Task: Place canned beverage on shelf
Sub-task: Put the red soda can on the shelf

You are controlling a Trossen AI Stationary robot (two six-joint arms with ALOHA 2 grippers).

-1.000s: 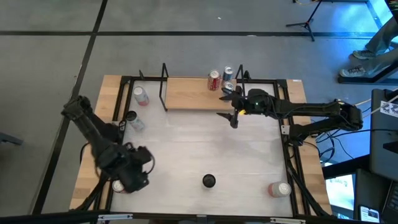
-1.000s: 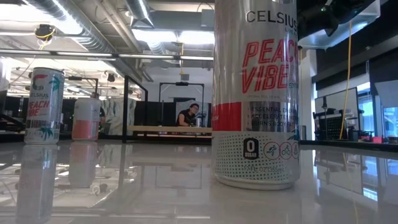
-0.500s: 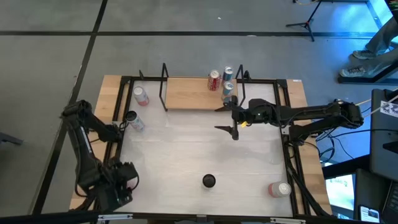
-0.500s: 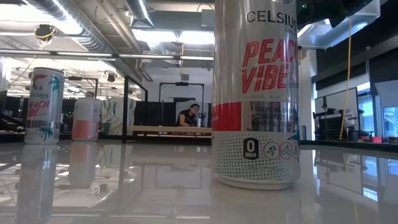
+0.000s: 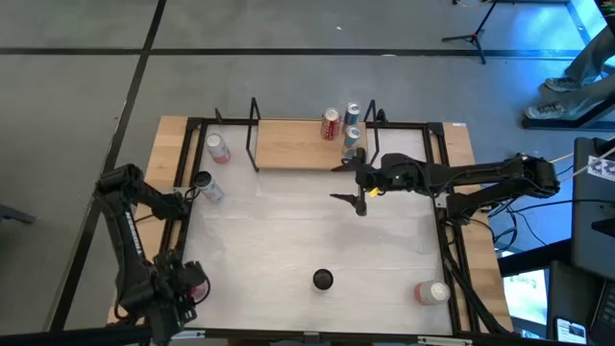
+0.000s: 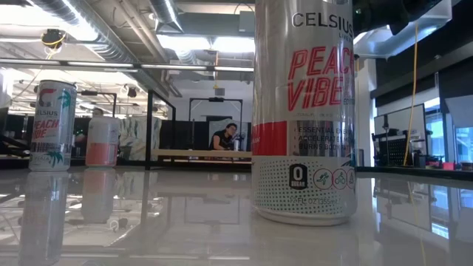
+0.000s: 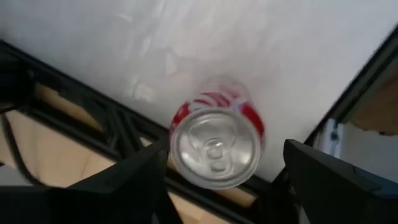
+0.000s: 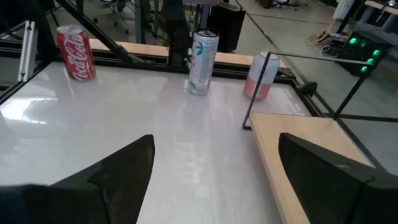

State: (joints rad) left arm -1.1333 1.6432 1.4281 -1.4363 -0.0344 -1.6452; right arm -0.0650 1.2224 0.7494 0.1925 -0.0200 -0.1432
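A red Coca-Cola can [image 7: 216, 149] stands upright at the table's near left corner [image 5: 195, 282]. My left gripper [image 5: 178, 293] is above it, open, pointing down. Its fingers stand either side of the can top without touching. The light-wood shelf [image 5: 293, 146] lies at the far edge, and near its right end stand a red can [image 5: 332, 123] and two bluish cans [image 5: 352, 125]. My right gripper [image 5: 336, 184] is open and empty just in front of the shelf's right end.
A pink can [image 5: 217, 146] and a Celsius can [image 5: 207, 185] stand at the far left. A dark-topped can [image 5: 323, 280] stands near the front middle and another can [image 5: 432, 291] at the near right. A black frame [image 5: 188, 173] borders the tabletop.
My left gripper has gone toward the table's near left corner and down over the red can. My right gripper has drawn a little away from the shelf toward the near edge, staying open. The cans have not moved.
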